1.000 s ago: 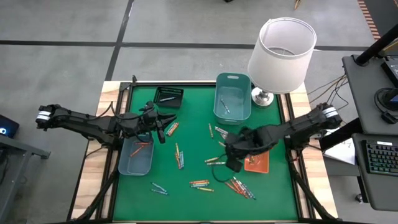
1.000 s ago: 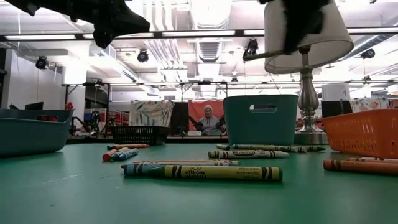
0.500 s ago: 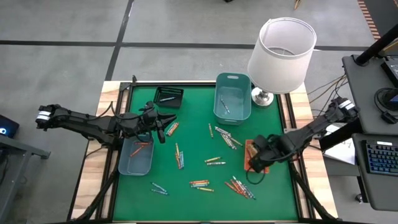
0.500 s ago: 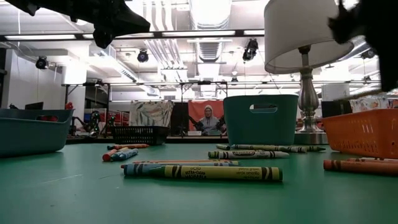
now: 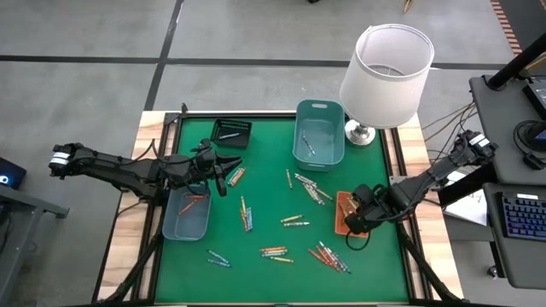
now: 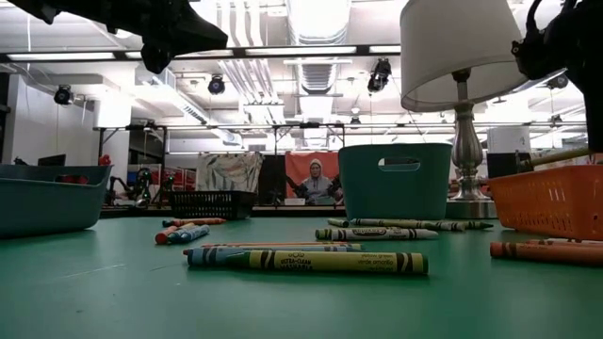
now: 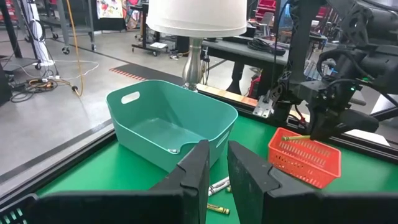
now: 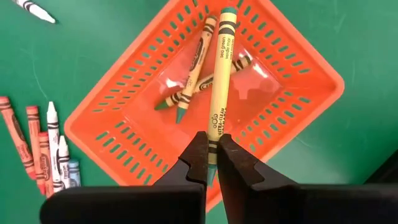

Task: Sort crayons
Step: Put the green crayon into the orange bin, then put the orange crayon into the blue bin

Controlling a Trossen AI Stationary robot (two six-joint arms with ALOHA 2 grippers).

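Observation:
Many crayons lie scattered on the green table, among them groups in the middle [image 5: 246, 213], near the front [image 5: 273, 252] and at the front right [image 5: 328, 256]. My right gripper [image 5: 354, 223] is over the orange tray [image 5: 341, 205] at the table's right, shut on a yellow-green crayon [image 8: 219, 81]. Two crayons [image 8: 196, 68] lie crossed in that tray. My left gripper [image 5: 223, 175] hovers beside the blue-grey tray [image 5: 188, 213] at the table's left. Its fingers [image 7: 214, 168] stand close together with nothing showing between them. My right gripper pinches the yellow-green crayon at one end [image 8: 212, 140] between its two fingers, which come from above. The rest of the crayon sticks out past the fingertips over the orange tray [image 8: 124, 106]. It is lifted clear and roughly level in the left wrist view [image 7: 297, 137].
A teal bin [image 5: 320, 132] and a black basket [image 5: 230, 132] stand at the table's far side. A white-shaded lamp [image 5: 386, 64] stands at the far right corner. The blue-grey tray holds a few crayons. More crayons lie beside the orange tray [image 8: 43, 146].
My right gripper has gone from the crayons in the middle of the table toward the right edge, carrying the yellow-green crayon, and now stands over the orange tray.

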